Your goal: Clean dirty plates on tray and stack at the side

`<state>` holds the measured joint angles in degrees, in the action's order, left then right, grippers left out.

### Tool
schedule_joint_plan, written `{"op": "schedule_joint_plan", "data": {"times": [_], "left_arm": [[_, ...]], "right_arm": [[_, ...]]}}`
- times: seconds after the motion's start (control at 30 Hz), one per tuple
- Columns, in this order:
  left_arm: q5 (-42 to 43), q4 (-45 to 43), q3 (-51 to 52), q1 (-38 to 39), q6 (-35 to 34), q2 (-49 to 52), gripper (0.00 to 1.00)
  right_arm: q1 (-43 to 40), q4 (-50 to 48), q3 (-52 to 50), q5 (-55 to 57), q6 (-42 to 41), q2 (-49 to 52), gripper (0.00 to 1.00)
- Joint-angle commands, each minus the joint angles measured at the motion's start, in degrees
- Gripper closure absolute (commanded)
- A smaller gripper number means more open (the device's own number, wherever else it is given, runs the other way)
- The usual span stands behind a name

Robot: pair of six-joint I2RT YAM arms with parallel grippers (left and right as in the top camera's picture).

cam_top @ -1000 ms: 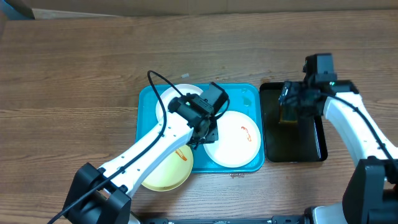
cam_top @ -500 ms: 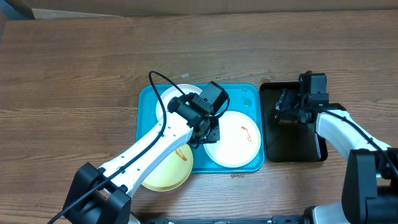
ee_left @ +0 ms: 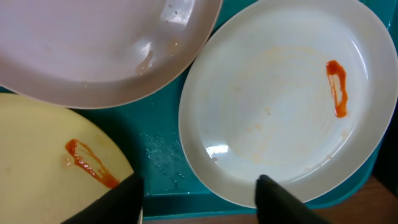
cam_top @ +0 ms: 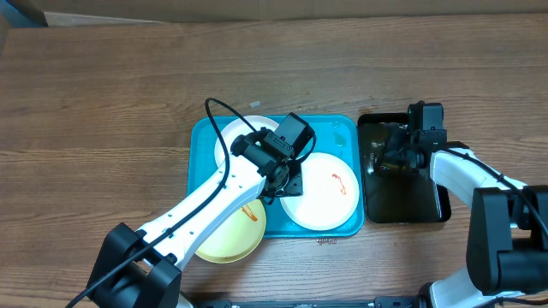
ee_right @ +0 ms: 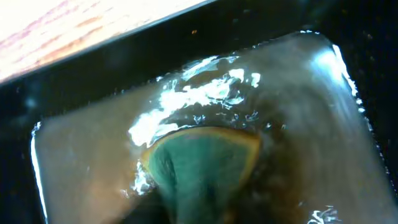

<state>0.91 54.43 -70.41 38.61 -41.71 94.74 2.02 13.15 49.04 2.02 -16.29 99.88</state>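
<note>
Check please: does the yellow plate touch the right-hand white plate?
Apart. The left wrist view shows a strip of bare tray between the yellow plate and the white plate.

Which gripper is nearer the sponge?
Right. The right gripper is down at the sponge in the black tray; the left gripper is over the turquoise tray, between the plates.

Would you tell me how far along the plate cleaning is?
Done: nothing; the white plate and yellow plate show red smears, nothing stacked. In hand: the right gripper is at the sponge in the black tray; the left gripper hovers open over the turquoise tray. Left: wiping every plate and stacking them.
</note>
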Motion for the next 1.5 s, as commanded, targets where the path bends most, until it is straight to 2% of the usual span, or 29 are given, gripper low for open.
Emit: {"op": "schedule_joint_plan", "data": {"times": [0.0,0.07,0.17,0.23,0.37,0.43,0.47,0.5,0.53,0.6,0.63,0.67,0.7,0.73,0.9,1.13,1.37,1.47], "left_arm": [[-1.36,-0.04,0.74,0.02,0.37,0.46,0.36],[-1.33,0.39,0.94,0.02,0.35,0.5,0.37],[-1.33,1.97,0.98,0.04,0.35,0.5,0.43],[-1.36,2.29,1.16,0.04,0.37,0.5,0.44],[-1.38,1.46,2.25,0.04,0.33,0.5,0.44],[-1.38,0.5,3.08,0.02,0.2,0.5,0.44],[-1.44,-0.2,3.63,0.02,-0.15,0.5,0.43],[-1.44,-0.83,4.15,0.02,-0.42,0.5,0.44],[-1.42,-1.44,4.74,0.02,-0.85,0.5,0.44],[-1.36,-2.34,5.62,0.02,-1.16,0.5,0.44],[-1.38,-2.51,5.88,0.02,-1.16,0.5,0.44],[-1.4,-2.54,5.95,0.02,-1.16,0.5,0.44],[-1.4,-2.64,6.03,0.02,-1.14,0.5,0.44],[-1.44,-2.67,6.05,0.02,-1.14,0.5,0.45],[-2.01,-3.13,6.99,0.04,-1.14,0.5,0.48],[-1.49,-11.82,13.03,0.04,-1.16,0.5,0.62],[-1.53,-14.84,13.97,0.04,-1.14,0.5,0.61],[-1.4,-16.85,15.19,0.04,-1.16,0.66,0.65]], "right_arm": [[0.22,0.42,-0.09,0.48,0.2,0.44,0.1],[0.22,3.52,1.46,0.48,0.17,-0.11,0.08],[0.22,12.74,5.46,0.46,0.15,-2.12,0.08],[0.22,16.5,6.56,0.28,0.15,-3.08,0.11],[0.22,20.44,6.54,-1.05,0.15,-3.3,0.37],[0.22,21.68,6.49,-1.05,0.15,-3.15,0.43],[0.22,21.77,6.49,-1.03,0.17,-3.08,0.58],[0.22,21.77,6.49,-1.01,0.17,-2.93,0.8],[0.22,21.73,6.49,-1.01,0.2,-2.89,0.96],[0.22,21.64,6.51,-0.9,0.22,-2.91,0.96],[0.22,21.68,6.82,-0.52,0.22,-3.02,0.82],[0.17,21.75,7.28,-0.52,0.61,-3.02,0.48],[0.07,21.88,7.76,-0.59,1.33,-3.02,0.28],[0.04,22.16,8.5,-0.52,1.77,-3.04,0.24],[0.04,21.11,10.45,0.17,3.02,-3.04,0.23],[0.04,19.21,10.19,1.01,3.02,-1.9,0.26],[0.04,17.38,10.19,2.45,2.99,-0.72,0.28],[0.04,17.38,10.19,2.43,2.99,-0.72,0.28]]}}
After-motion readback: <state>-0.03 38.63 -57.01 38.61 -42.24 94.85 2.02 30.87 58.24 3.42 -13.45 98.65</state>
